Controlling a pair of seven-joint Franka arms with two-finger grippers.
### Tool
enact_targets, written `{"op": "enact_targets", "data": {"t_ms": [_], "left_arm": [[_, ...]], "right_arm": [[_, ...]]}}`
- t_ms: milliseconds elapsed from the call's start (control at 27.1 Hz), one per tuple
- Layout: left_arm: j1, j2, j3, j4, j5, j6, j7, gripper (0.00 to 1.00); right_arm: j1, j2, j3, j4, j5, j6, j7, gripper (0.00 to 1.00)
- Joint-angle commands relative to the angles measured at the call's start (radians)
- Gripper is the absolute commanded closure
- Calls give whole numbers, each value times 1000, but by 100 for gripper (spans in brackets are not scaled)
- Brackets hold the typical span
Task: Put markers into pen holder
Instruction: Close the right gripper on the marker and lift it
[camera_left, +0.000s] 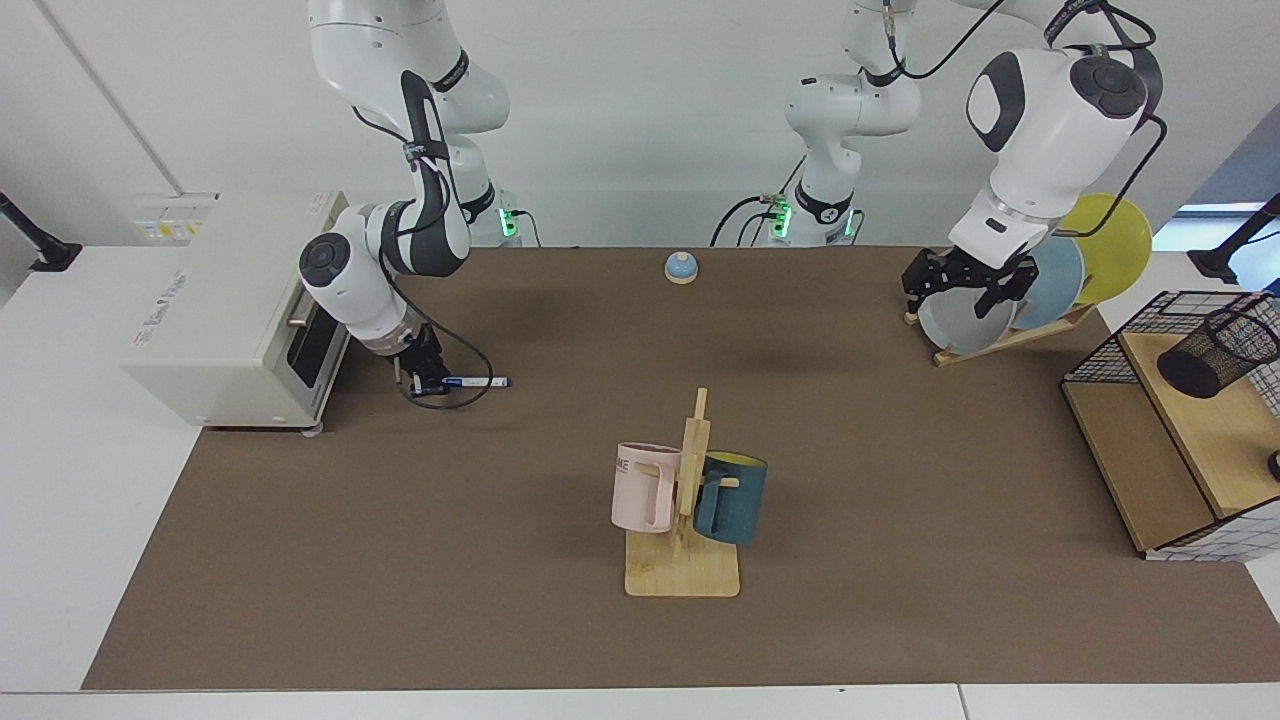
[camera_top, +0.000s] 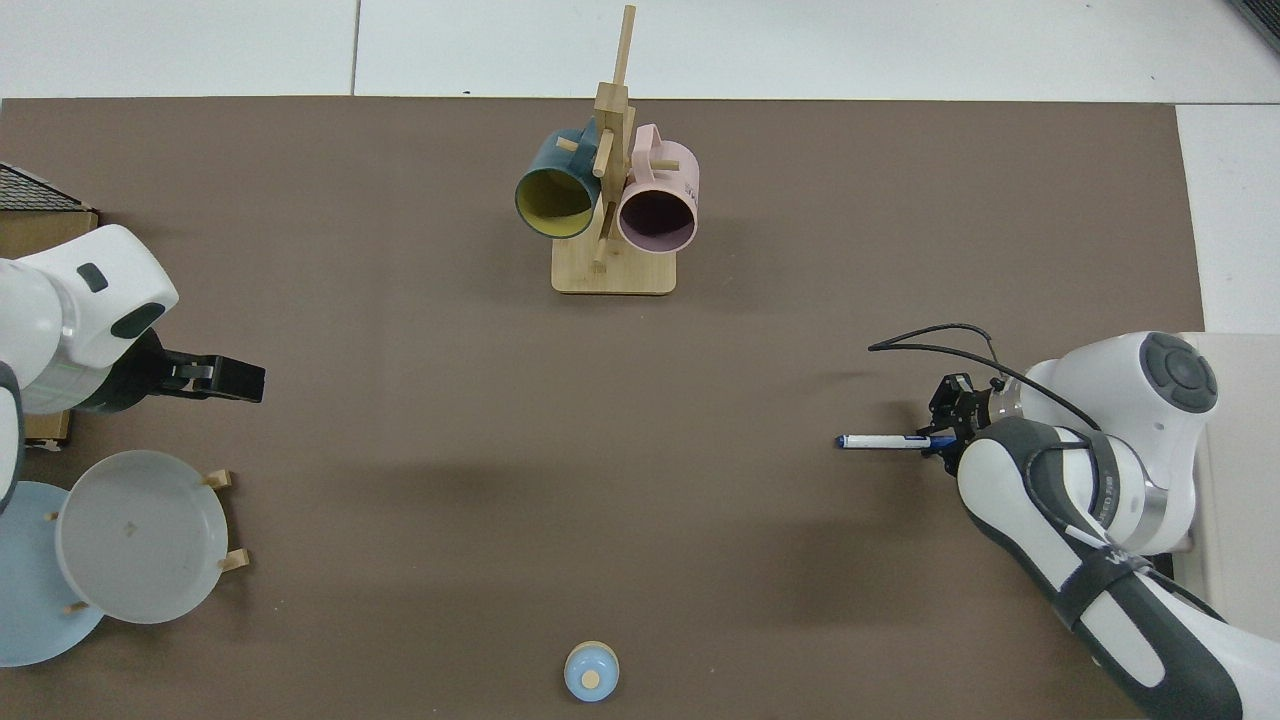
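The marker (camera_left: 478, 381), white with a blue end, lies level just above or on the brown mat beside the toaster oven. My right gripper (camera_left: 428, 381) is shut on its capped end, and in the top view the marker (camera_top: 880, 441) sticks out sideways from that gripper (camera_top: 942, 436). The pen holder (camera_left: 1220, 350), a small black mesh cup, leans on the wooden shelf inside the wire basket at the left end of the table; the top view does not show it. My left gripper (camera_left: 965, 285) waits in the air by the plate rack, also seen from above (camera_top: 225, 379).
A white toaster oven (camera_left: 235, 305) stands right behind the right arm. A wooden mug tree (camera_left: 685, 520) with a pink and a dark blue mug is mid-table. A plate rack (camera_left: 1020, 290), the wire basket (camera_left: 1170, 420) and a blue bell (camera_left: 681, 267) stand along the edges.
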Motion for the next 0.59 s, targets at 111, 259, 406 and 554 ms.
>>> {"op": "enact_targets", "data": {"t_ms": [111, 259, 406, 554], "left_arm": [[-7, -21, 9, -22, 3, 15, 41, 0], [-6, -21, 17, -18, 3, -2, 149, 0], [-6, -20, 21, -10, 3, -19, 355, 0], [-7, -17, 21, -8, 5, -19, 409, 0]], "right_arm": [[-6, -14, 11, 96, 49, -81, -26, 100], [29, -21, 14, 179, 140, -120, 23, 100], [95, -29, 15, 246, 148, -135, 162, 100], [181, -29, 17, 306, 149, -129, 291, 100]]}}
